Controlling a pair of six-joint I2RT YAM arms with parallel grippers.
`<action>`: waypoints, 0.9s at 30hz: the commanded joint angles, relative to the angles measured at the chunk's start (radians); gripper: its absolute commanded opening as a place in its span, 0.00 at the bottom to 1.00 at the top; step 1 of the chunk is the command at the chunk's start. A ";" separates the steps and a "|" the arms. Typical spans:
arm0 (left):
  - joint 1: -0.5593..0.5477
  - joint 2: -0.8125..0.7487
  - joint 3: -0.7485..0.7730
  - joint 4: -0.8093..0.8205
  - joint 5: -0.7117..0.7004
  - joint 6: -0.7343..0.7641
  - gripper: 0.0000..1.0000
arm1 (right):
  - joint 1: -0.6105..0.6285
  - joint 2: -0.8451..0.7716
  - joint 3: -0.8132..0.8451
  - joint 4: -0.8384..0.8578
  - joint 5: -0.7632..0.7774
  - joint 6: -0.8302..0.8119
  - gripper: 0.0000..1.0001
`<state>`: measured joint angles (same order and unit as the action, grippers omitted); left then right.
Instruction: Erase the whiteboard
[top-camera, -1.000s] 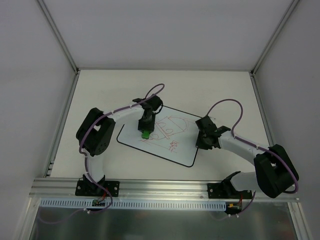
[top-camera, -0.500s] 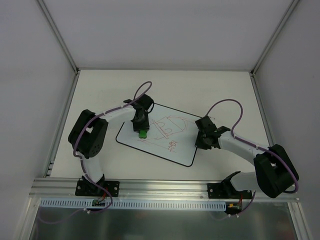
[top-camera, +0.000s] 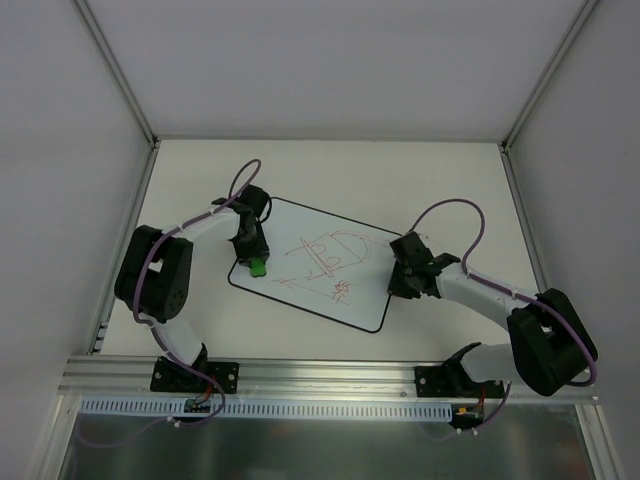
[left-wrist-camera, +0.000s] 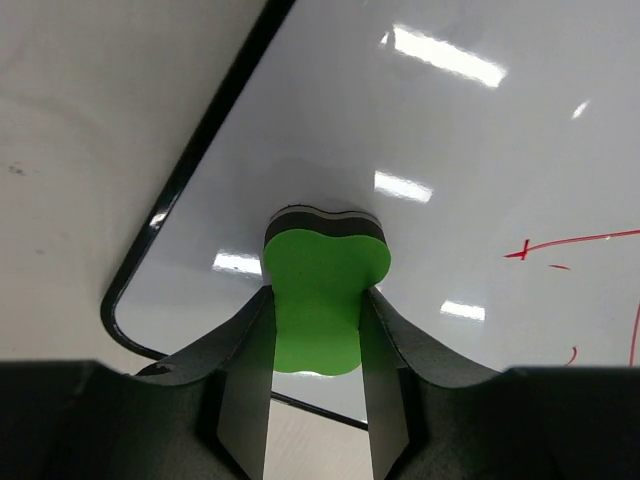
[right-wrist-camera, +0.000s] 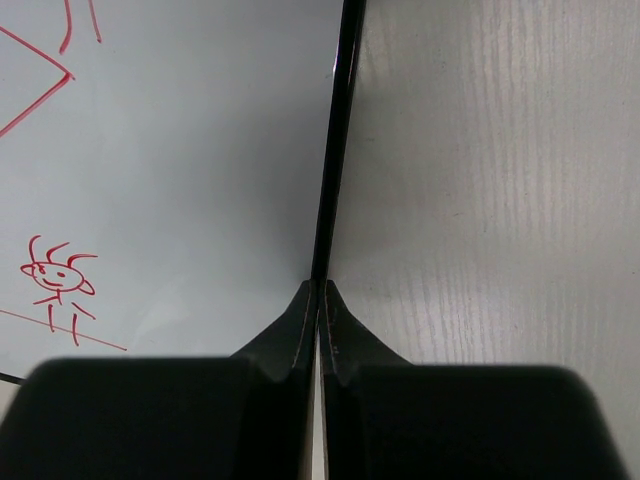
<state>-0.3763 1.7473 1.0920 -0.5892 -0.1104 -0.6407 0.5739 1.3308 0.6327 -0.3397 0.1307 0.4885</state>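
The left pincer (left-wrist-camera: 318, 300) is clamped on a green eraser (left-wrist-camera: 325, 290), one finger on each side of the block; the eraser's dark layer faces the whiteboard (left-wrist-camera: 420, 120), close to that board's rounded left corner; whether it presses on the surface I cannot tell; in the top view the same pincer (top-camera: 255, 258) and eraser (top-camera: 258, 267) sit over the board's left end; the right pincer (right-wrist-camera: 318, 285) is closed with its tips together, gripping nothing, and those tips rest on the thin black border at the board's right edge; from above it (top-camera: 400, 280) stands at that same edge

The whiteboard (top-camera: 365, 305) lies flat and slightly askew in the middle of the bench (top-camera: 440, 190), between the two arms; its glossy face mirrors ceiling lights; red scribbles (top-camera: 325, 255) cover its middle and right part, among them a small sun-headed stick figure (right-wrist-camera: 55, 275) near the right pincer, while the patch around the eraser is white

The bench is pale, with a faint wood grain beside the right pincer (right-wrist-camera: 480, 200) and a few small marks on the left; plain white walls (top-camera: 320, 60) close it on three sides, joined by metal posts (top-camera: 115, 70) at the corners; a metal rail (top-camera: 330, 375) along the near edge carries both arm bases; purple cables (top-camera: 455, 205) loop along each arm
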 joint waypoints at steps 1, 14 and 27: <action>0.057 0.008 -0.083 -0.129 -0.077 0.019 0.00 | 0.006 0.010 -0.030 -0.044 0.003 0.004 0.00; 0.119 0.000 -0.072 -0.130 -0.052 0.055 0.00 | 0.006 0.033 -0.034 -0.012 -0.009 -0.002 0.00; -0.301 0.181 0.078 -0.129 0.066 -0.046 0.00 | 0.006 0.091 -0.053 0.047 -0.025 0.035 0.00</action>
<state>-0.5507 1.8141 1.1706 -0.7025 -0.1654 -0.6353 0.5735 1.3540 0.6292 -0.2943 0.0975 0.4957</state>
